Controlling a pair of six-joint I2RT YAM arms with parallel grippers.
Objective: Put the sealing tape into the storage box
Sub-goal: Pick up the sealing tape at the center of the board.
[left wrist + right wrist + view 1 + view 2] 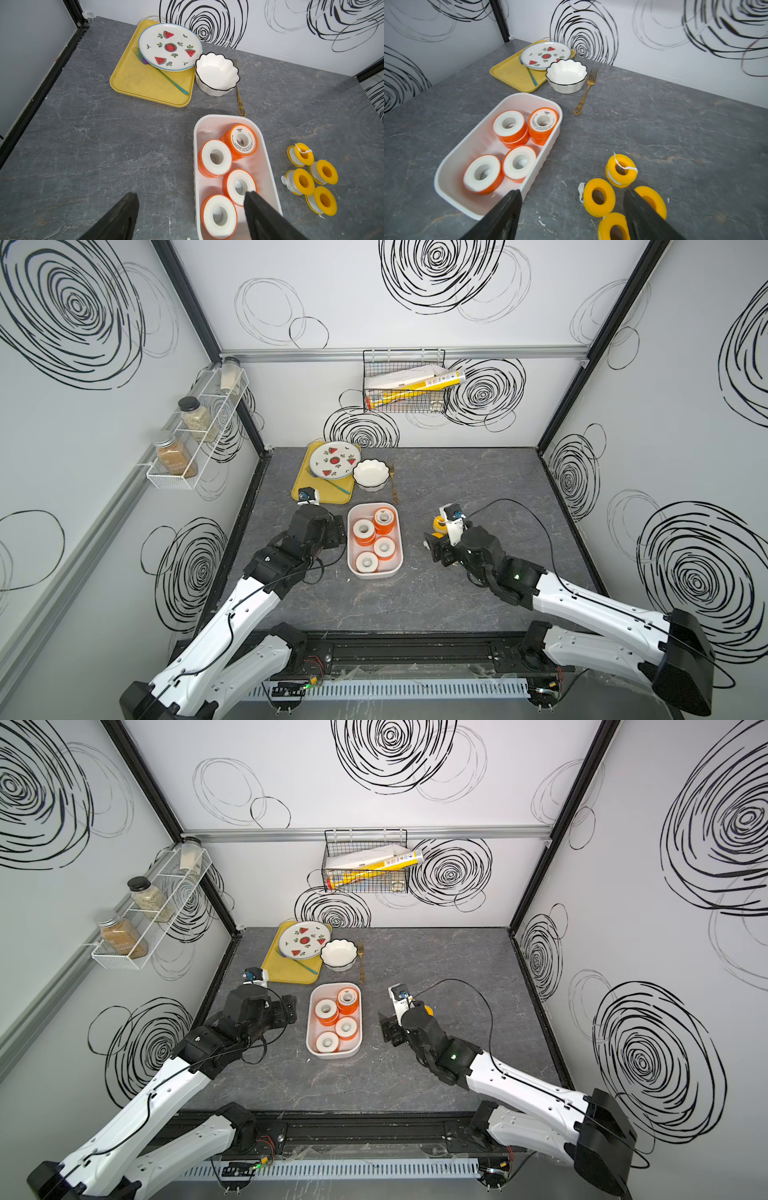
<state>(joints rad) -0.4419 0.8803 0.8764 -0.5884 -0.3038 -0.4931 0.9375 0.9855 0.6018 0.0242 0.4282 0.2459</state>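
The white storage box (374, 504) (334, 984) sits mid-table and holds several orange-flanged spools of sealing tape (363, 529) (215, 158) (509, 124). Several yellow-flanged spools (304, 180) (599, 196) lie in a cluster on the table to the right of the box, mostly hidden under my right wrist in a top view (438, 524). My left gripper (191, 195) (334, 531) hangs open and empty at the box's left side. My right gripper (572, 192) (436, 547) is open and empty, over the gap between the box and the yellow spools.
Behind the box are a yellow tray (305, 493) bearing a watermelon plate (334, 460) and a coloured fork, a white fluted bowl (371, 475) and a gold fork (392, 481). A wire basket (405, 381) hangs on the back wall and a spice rack (195, 427) on the left wall.
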